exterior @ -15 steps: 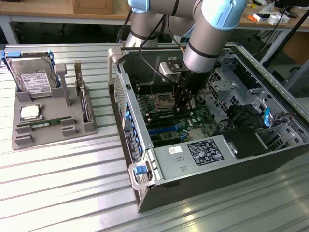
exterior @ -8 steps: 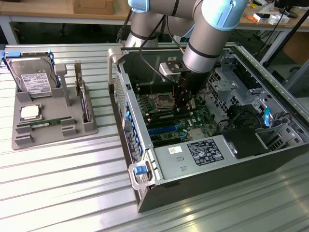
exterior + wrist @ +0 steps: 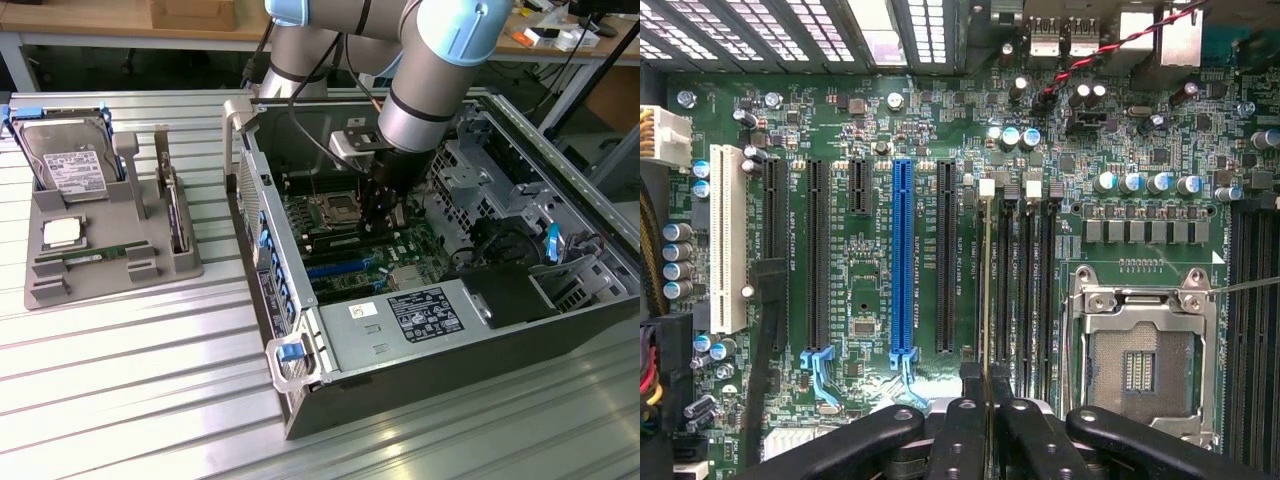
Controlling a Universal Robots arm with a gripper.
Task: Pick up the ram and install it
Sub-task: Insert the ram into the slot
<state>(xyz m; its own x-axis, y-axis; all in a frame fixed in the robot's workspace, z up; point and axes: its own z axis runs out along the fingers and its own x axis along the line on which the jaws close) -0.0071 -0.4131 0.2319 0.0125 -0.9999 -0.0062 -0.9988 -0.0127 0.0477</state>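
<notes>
My gripper (image 3: 383,225) reaches down into the open computer case (image 3: 300,330), just above the motherboard (image 3: 870,300). In the wrist view its two black fingers (image 3: 960,430) stand close together, shut on the ram (image 3: 987,300). The ram shows edge-on as a thin pale line. It runs along the memory slot nearest the long black expansion slot (image 3: 945,260) and ends at a white slot clip (image 3: 987,186). Whether it is seated in the slot I cannot tell. A second green ram stick (image 3: 95,256) lies flat in the grey tray (image 3: 110,280) on the exterior view's left.
The grey tray also holds a silver hard drive (image 3: 65,160) and a square CPU chip (image 3: 62,233). Beside the memory slots lies the open CPU socket (image 3: 1140,370). A power supply (image 3: 400,320), drive cage (image 3: 480,170) and cables crowd the case's other side.
</notes>
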